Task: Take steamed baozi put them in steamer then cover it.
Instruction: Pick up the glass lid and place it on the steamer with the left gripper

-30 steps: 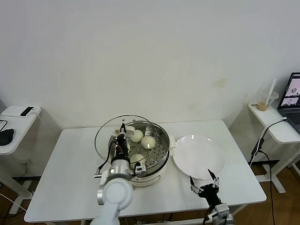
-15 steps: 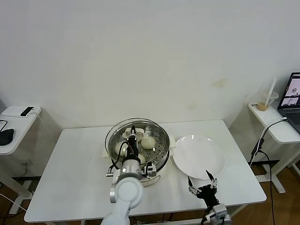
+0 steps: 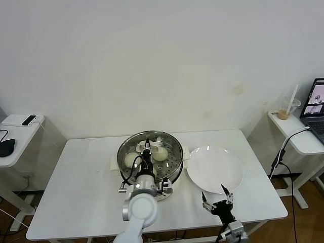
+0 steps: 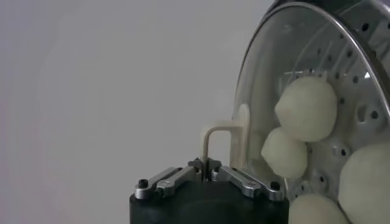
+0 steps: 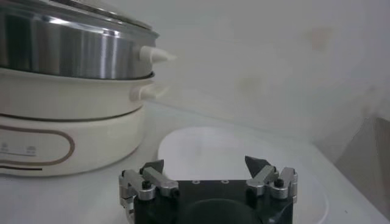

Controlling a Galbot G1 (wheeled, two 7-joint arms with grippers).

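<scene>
The steamer [image 3: 177, 163] stands mid-table with several cream-white baozi [image 3: 131, 160] on its perforated tray. The clear glass cover [image 3: 167, 142] lies over the pot's top. My left gripper [image 3: 147, 150] is above the pot's middle, shut on the cover's cream bar handle [image 4: 222, 131]. In the left wrist view my left gripper [image 4: 204, 164] pinches that handle, and baozi [image 4: 308, 108] show through the glass [image 4: 292, 55]. My right gripper [image 3: 217, 205] is open and empty near the table's front edge. The right wrist view shows it [image 5: 205, 161] facing a white plate.
An empty white plate [image 3: 215, 167] lies right of the steamer, just beyond my right gripper; it also shows in the right wrist view [image 5: 244, 152]. A side table at left holds a white box [image 3: 20, 120]. One at right holds a cup [image 3: 286, 111] and laptop [image 3: 316, 104].
My left gripper carried the cover from a tilted position left of the pot rightward and down over the steamer. My right gripper stayed almost still.
</scene>
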